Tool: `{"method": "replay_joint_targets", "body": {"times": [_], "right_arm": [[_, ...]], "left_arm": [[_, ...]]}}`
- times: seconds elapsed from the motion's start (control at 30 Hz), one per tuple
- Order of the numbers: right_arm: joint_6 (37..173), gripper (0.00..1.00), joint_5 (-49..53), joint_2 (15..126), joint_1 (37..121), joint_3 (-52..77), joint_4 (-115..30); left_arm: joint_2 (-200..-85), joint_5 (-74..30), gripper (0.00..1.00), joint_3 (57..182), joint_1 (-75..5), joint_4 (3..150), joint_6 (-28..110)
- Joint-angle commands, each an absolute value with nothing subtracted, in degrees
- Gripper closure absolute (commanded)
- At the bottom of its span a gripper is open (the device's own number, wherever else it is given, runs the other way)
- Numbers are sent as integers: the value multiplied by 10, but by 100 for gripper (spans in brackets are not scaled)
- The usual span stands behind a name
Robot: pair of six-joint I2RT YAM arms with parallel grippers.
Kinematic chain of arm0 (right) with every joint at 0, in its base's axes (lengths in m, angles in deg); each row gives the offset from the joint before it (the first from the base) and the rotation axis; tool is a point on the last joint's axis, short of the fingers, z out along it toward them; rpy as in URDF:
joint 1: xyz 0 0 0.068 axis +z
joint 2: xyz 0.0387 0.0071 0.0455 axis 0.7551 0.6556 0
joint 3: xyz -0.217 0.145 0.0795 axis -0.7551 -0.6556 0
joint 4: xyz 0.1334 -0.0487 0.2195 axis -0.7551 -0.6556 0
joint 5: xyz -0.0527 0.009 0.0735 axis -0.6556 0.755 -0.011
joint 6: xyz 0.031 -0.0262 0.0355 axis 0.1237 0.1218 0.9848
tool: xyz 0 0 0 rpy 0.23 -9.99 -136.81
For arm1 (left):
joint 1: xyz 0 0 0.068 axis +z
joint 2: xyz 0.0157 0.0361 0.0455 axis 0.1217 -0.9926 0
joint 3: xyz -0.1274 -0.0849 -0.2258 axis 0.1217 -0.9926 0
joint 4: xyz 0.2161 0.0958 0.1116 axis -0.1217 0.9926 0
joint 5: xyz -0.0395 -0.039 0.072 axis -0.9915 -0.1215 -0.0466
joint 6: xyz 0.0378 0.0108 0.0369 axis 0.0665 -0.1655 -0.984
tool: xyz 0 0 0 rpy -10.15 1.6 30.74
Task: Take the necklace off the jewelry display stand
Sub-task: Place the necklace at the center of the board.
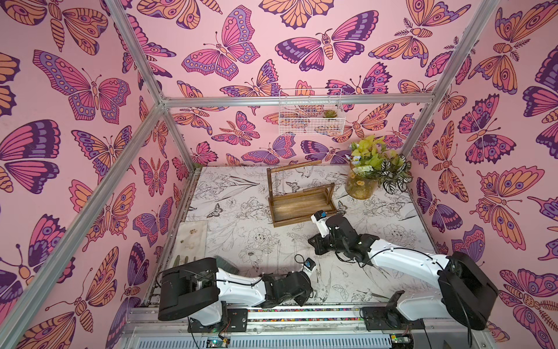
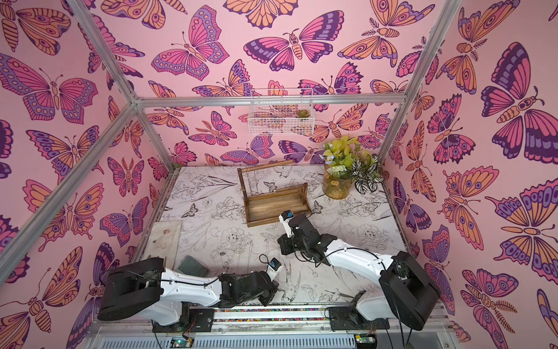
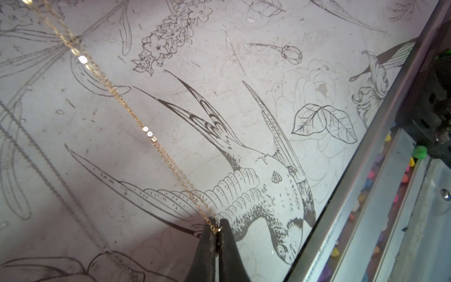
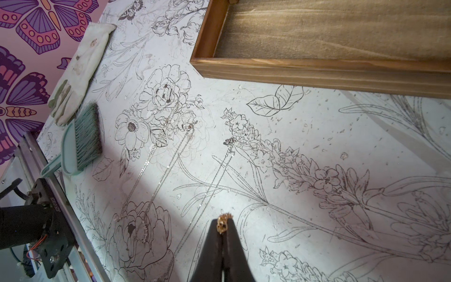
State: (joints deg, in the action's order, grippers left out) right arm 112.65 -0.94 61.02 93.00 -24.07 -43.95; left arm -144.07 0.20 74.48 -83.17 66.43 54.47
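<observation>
So the necklace (image 3: 148, 133) is a thin gold chain, doubled up, with little flat shiny discs along it. It's off the jewelry display stand (image 1: 297, 208) and strung tight in the air over the mat (image 3: 244, 48). The left gripper (image 3: 217, 227) is fully closed on it, down by the near edge. The right gripper (image 4: 223, 225) is clamped on a bunched gold bit of it, just near of the stand. Stand's dark brown wood with a flat-bottomed tray, far middle of the mat.
</observation>
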Motion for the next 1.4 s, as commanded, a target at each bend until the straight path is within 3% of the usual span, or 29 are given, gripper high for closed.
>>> {"method": "replay_joint_targets", "body": {"times": [0.0, 1.37], "right_arm": [[1110, 100, -17, 623, 932, -246, -434], [1082, 100, -21, 757, 911, -208, -410]], "left_arm": [[-1450, 9, 100, 752, -836, 657, 557], [-1458, 29, 100, 746, -863, 659, 592]]}}
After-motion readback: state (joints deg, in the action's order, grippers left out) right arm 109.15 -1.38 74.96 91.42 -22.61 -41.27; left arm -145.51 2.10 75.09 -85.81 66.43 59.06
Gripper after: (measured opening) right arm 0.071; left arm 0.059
